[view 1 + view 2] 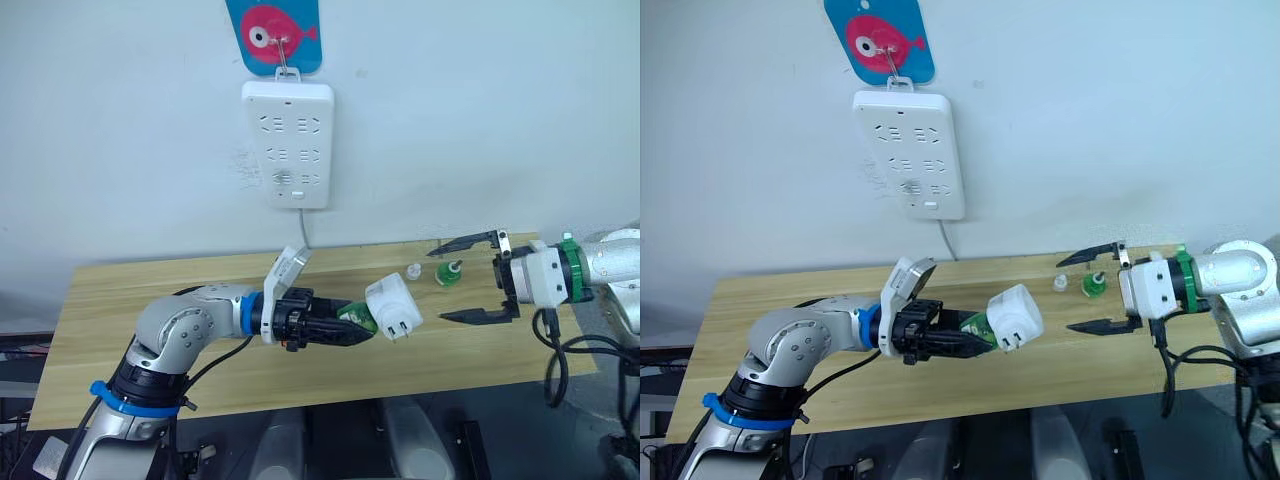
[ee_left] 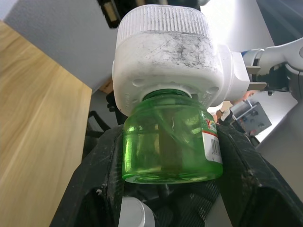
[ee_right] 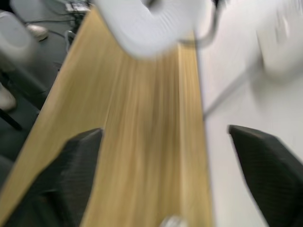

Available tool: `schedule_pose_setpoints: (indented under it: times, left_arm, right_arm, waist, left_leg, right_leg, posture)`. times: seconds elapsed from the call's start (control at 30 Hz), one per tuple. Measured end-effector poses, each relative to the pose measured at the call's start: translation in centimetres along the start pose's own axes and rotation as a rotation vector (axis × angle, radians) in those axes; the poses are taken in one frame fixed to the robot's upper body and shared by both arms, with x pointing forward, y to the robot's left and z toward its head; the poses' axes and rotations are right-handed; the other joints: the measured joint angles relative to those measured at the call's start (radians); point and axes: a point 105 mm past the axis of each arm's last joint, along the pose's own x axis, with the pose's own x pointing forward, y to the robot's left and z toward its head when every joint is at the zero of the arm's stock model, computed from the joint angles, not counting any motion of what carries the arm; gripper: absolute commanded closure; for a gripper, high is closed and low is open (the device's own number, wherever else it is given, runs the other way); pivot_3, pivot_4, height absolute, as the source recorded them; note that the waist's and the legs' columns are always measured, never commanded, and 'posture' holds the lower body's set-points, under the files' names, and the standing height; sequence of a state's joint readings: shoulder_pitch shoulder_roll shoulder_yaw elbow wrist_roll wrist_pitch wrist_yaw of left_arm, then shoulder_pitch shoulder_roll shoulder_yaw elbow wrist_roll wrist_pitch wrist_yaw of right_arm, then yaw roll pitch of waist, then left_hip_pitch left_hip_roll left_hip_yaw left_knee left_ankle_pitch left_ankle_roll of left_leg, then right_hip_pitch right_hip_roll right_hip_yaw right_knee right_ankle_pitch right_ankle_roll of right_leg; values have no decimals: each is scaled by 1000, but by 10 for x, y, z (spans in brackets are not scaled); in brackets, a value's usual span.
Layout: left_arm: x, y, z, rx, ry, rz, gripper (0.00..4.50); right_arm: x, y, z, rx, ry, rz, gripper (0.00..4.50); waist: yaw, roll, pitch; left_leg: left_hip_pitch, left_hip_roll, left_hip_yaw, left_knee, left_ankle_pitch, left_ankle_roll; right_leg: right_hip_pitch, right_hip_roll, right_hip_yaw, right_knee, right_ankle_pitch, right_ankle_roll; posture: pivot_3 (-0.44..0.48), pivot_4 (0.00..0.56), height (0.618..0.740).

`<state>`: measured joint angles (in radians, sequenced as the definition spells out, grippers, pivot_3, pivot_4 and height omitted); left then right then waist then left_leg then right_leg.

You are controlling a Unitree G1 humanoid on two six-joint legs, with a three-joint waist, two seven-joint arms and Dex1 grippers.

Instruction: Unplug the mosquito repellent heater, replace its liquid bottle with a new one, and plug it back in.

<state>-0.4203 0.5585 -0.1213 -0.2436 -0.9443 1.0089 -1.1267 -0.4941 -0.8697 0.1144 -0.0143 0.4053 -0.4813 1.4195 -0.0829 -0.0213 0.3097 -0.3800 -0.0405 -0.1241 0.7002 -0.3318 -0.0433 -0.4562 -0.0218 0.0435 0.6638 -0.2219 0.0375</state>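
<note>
Here, wooden table (image 1: 200, 285), white wall, power strip (image 1: 287, 143), left hand (image 1: 345, 330) gripping green bottle (image 2: 170, 142), right hand (image 1: 478, 278) open.

This looks like a robot test room dressed up as a corner of a home. A plain wooden surface (image 1: 150, 290) stands against a bare white wall (image 1: 480, 110), and a white power strip (image 1: 287, 143) hangs there from a hook on a blue card printed with a pink fish (image 1: 275, 35), its cord dropping behind the surface. The household props are few: a small green bottle (image 1: 447, 272) and a white cap (image 1: 413, 270) near the far edge. Past the surface's edge, the wrist views catch grey equipment and loose cables (image 3: 75, 7) on the floor.
</note>
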Motion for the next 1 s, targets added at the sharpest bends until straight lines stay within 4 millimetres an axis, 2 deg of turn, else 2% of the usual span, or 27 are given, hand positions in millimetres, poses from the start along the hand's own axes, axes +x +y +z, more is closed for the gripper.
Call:
schedule_pose_setpoints:
  times: [0.13, 0.33, 0.5, 0.57, 0.7, 0.97, 1.0]
  left_arm:
    - [1, -3, 5, 15, 17, -22, 2260]
    - [2, -1, 9, 20, 27, -30, 2260]
    - [4, -1, 7, 14, 44, -43, 2260]
    - [4, 0, 6, 18, 48, -35, 2260]
    - [4, 0, 7, 26, 45, -34, 2260]
    - [5, 1, 6, 27, 46, -28, 2260]
    - [6, 1, 6, 28, 46, -27, 1910]
  right_arm:
    - [12, -15, 17, -219, -90, -10, 37]
    - [29, -10, 23, -324, -131, 73, 37]
    - [34, -11, 23, -364, -132, 105, 37]
    - [35, -12, 23, -366, -133, 115, 403]
    - [38, -9, 20, -351, -132, 148, 1499]
    - [37, -8, 19, -343, -126, 157, 1579]
    - [37, -8, 19, -344, -126, 158, 1579]
  waist:
    - [0, 0, 0]
    - [1, 0, 0]
    - [-1, 0, 0]
    - [-1, 0, 0]
    - [0, 0, 0]
    - [0, 0, 0]
    - [0, 0, 0]
  left_leg:
    - [0, 0, -4, 0, 0, 0]
    - [-1, -1, -7, 0, 0, 0]
    - [0, -1, -7, 0, 0, 0]
    - [0, -1, -7, 0, 0, 0]
    - [-1, -1, -7, 0, 0, 0]
    - [0, -1, -7, 0, 0, 0]
    - [-1, -1, -7, 1, 0, 0]
  right_leg:
    - [0, 0, -1, 0, 0, 0]
    - [0, -1, -2, 0, 0, 0]
    - [0, -1, -2, 0, 0, 0]
    - [0, -1, -2, 0, 0, 0]
    - [0, -1, -2, 0, 0, 0]
    - [0, -1, -2, 0, 0, 0]
    - [0, -1, -2, 0, 0, 0]
  posture:
    - [-137, 282, 740]
    - [-138, 284, 740]
    - [-138, 284, 740]
    - [-138, 284, 740]
    - [-135, 287, 740]
    - [-132, 284, 740]
    - [-130, 282, 740]
